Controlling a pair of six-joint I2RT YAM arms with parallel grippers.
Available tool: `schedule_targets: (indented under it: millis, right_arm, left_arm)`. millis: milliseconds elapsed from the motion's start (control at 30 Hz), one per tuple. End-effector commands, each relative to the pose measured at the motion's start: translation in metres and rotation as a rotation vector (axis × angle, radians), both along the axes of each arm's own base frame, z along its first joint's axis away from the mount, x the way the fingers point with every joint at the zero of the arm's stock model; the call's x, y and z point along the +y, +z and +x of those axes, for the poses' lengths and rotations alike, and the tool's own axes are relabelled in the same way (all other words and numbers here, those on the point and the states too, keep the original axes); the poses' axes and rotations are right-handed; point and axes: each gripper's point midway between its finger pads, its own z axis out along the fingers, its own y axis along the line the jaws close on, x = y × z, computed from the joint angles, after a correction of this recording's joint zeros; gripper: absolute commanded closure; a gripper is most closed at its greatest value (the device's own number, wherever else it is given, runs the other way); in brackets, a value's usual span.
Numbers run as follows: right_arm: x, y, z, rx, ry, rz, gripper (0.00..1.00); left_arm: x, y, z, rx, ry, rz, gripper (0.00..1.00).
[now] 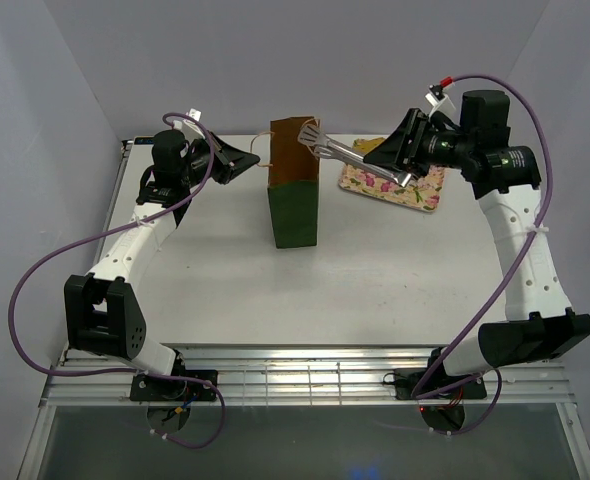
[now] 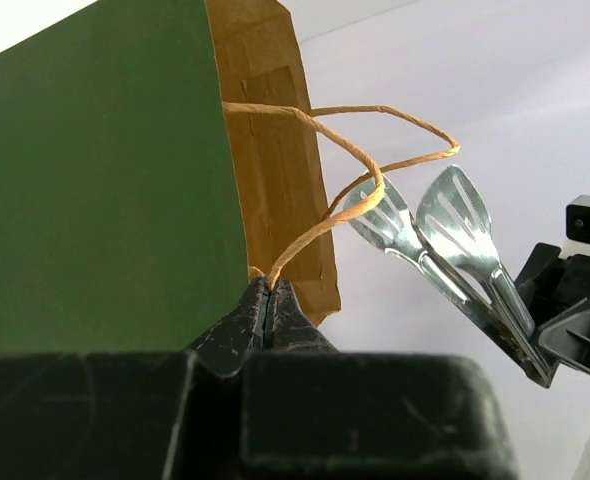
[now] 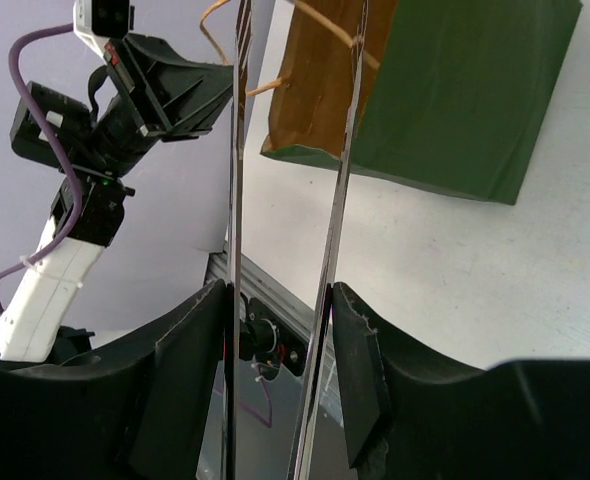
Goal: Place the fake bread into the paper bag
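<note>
While the left gripper [image 2: 267,300] pinches a handle [image 2: 320,228] of the paper bag [image 1: 295,210], the right gripper [image 3: 278,295] clasps tongs [image 2: 455,215] at the bag's 3 o'clock; their tips may snag that loop and topple it.

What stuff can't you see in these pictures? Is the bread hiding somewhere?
- The bread: it shows in no view. It may be inside the bag, but in the top view the bag's own walls hide its inside.
- Tray: in the top view, the right gripper covers part of it.
- Tongs: in the right wrist view, the picture's top edge cuts off their tips.
</note>
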Motion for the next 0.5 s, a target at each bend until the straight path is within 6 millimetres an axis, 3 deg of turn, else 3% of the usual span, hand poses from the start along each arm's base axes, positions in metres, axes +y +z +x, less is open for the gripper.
schedule_targets:
  millis: [0,167,467]
  right_arm:
    - [-0.014,0.025,-0.003,-0.082,-0.024,0.009,0.48]
    - [-0.035,0.036,0.009,-0.102,-0.091,0.020,0.48]
    - [-0.136,0.055,0.069,-0.128,-0.370,0.063,0.50]
  left_arm:
    - [0.000,0.021,-0.008,-0.055,-0.022,-0.004,1.00]
    - [0.000,0.020,-0.008,-0.056,-0.025,-0.004,1.00]
    - [-0.002,0.019,-0.012,-0.044,-0.043,-0.006,1.00]
